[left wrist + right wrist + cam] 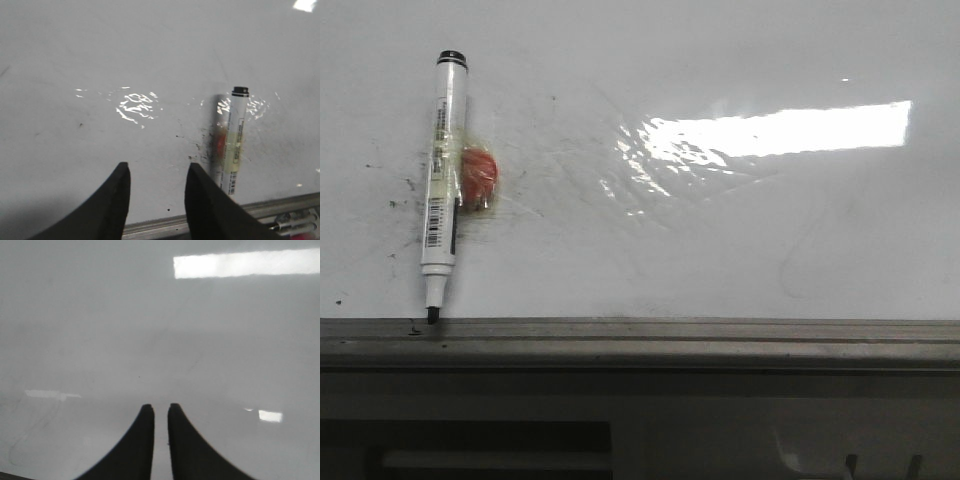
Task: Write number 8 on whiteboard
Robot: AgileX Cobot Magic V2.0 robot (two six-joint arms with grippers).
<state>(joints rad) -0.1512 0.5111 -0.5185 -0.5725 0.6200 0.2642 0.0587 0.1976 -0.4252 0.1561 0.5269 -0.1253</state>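
Whiteboard (650,260) fills most of the front view: glossy white surface, faint scratches, a bright rectangular glare patch (780,130) right of centre, scattered black ink specks (405,200) on its left part. A figure 8 cannot be made out on it in any view; only thin faint curved traces toward the right of the front view, too dim to read as a figure. A marker (444,180) lies on the board at the left, white barrel with black cap end pointing away from the robot and dark tip toward the near edge, the tip touching or just short of the grey metal ledge (720,345) that runs along the board's near side. An orange-red blob (479,172) under yellowish tape sits against the barrel's middle, on its right side. Neither arm shows in the front view. Left wrist view: left gripper (156,175) above the board with its two black fingers spread apart, nothing between them, the marker (235,140) just beside one finger and not touched; the ledge (280,206) is in sight too. Right wrist view: right gripper (160,412) over bare board (100,340), fingers nearly together with only a narrow slit between, holding nothing; glare patches around.
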